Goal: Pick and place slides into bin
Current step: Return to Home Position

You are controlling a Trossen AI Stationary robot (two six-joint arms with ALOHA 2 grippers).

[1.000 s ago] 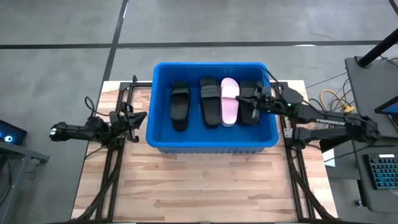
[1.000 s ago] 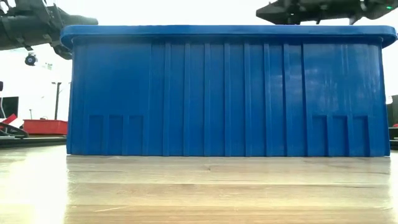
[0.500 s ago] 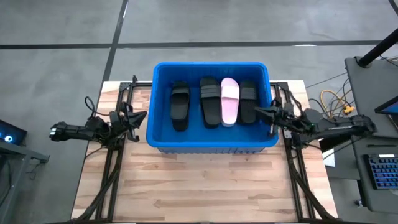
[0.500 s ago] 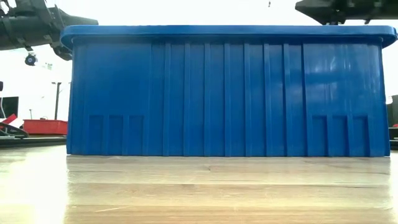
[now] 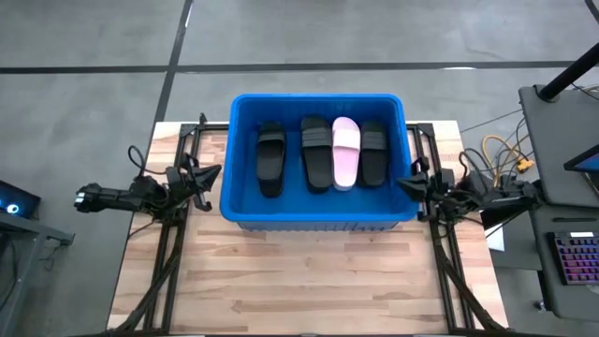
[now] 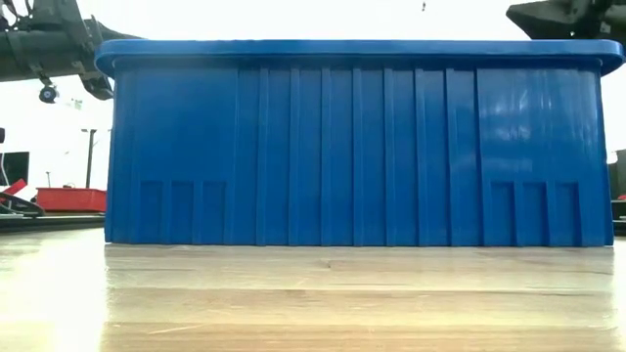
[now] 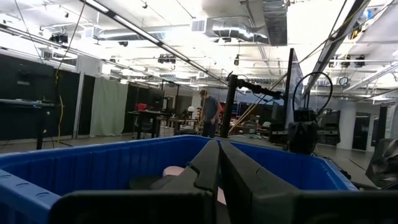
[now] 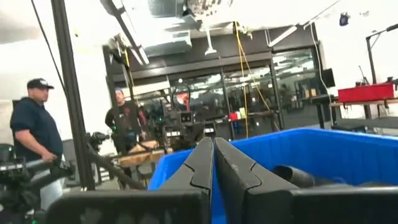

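Note:
The blue bin (image 5: 245,210) stands on the table's far middle. Inside lie three black slides (image 5: 270,161) (image 5: 315,152) (image 5: 373,153) and one pale pink slide (image 5: 345,152), side by side on the bin's floor. My left gripper (image 5: 213,174) is shut and empty just outside the bin's left wall; it also shows in the left wrist view (image 7: 219,155). My right gripper (image 5: 404,182) is shut and empty with its fingertips over the bin's right wall; it also shows in the right wrist view (image 8: 214,152).
The bin (image 6: 352,147) fills the low view, with bare wooden table (image 5: 309,281) in front of it. A keyboard (image 5: 573,267) and cables (image 5: 501,150) lie off the table's right. People stand in the room behind (image 8: 34,143).
My right gripper has drawn back from over the rightmost black slide inside the bin toward the table's right edge, its fingertips now over the bin's right wall. The slides lie still. My left gripper has kept still.

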